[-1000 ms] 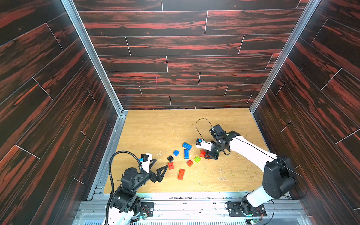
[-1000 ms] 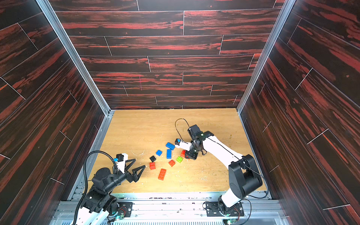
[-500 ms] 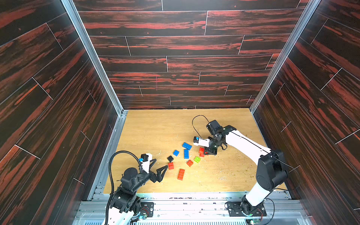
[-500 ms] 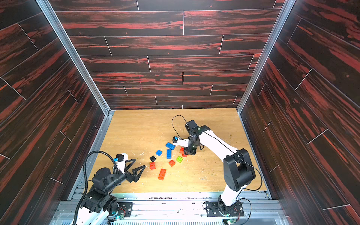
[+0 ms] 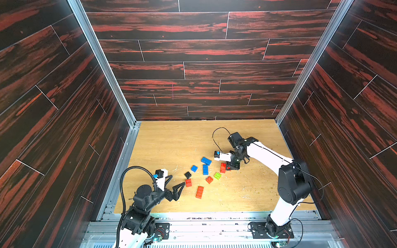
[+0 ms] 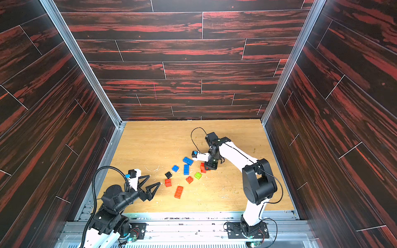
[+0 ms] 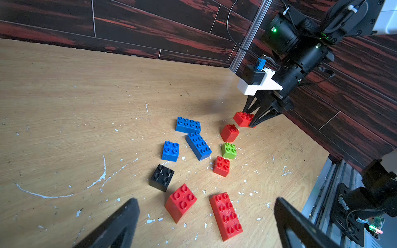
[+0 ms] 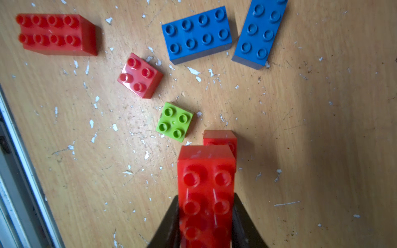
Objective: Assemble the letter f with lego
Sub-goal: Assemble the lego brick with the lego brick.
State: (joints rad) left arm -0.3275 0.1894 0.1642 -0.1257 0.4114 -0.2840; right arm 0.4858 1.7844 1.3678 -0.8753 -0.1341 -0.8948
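1. My left claw (image 5: 177, 180) hangs spread wide and empty at 8 o'clock of the brick cluster. Its tips are just beside the first red square (image 5: 188, 182).
2. The black brick (image 5: 187, 175) sits at 12 o'clock of that square. The loose red oblong (image 5: 199, 192) lies at its 4 o'clock.
3. Mid-cluster is the blue square (image 5: 194, 168). The near blue oblong (image 5: 205, 169) is at its 3 o'clock, and the far blue oblong (image 5: 206, 160) is just beside that one's 12 o'clock end.
4. The second red square (image 5: 209, 179) has the lime green brick (image 5: 217, 175) at its 2 o'clock. All loose bricks are studs-up on the table (image 5: 171, 139).
5. At 3 o'clock of the cluster, my right claw (image 8: 206, 196) pinches the held red oblong (image 8: 206, 169) by its long sides.
6. In the right wrist view its free end overlaps the third red square (image 8: 220, 137). I cannot tell whether they touch.
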